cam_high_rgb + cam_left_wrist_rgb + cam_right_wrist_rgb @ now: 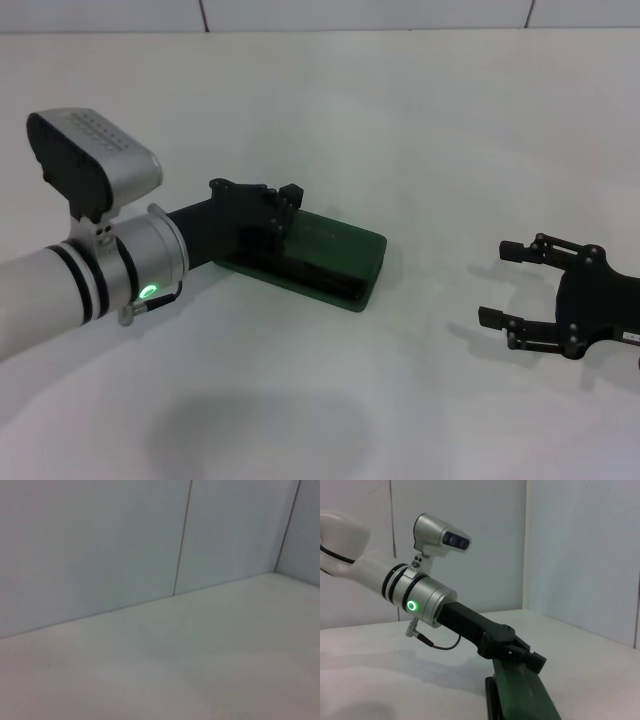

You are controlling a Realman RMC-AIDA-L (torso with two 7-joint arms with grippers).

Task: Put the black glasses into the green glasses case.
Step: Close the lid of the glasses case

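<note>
The green glasses case (335,250) lies on the white table left of centre. Its lid is lowered, and a dark gap shows along the near side. My left gripper (287,203) rests on the top of the lid at the case's left end, fingers together. In the right wrist view the same gripper (534,659) presses on the green case (525,692). The black glasses are hidden from every view. My right gripper (495,283) hovers open above the table to the right, well clear of the case and holding nothing.
The white table (400,120) runs back to a pale panelled wall (300,12). The left wrist view shows only bare table (200,670) and wall.
</note>
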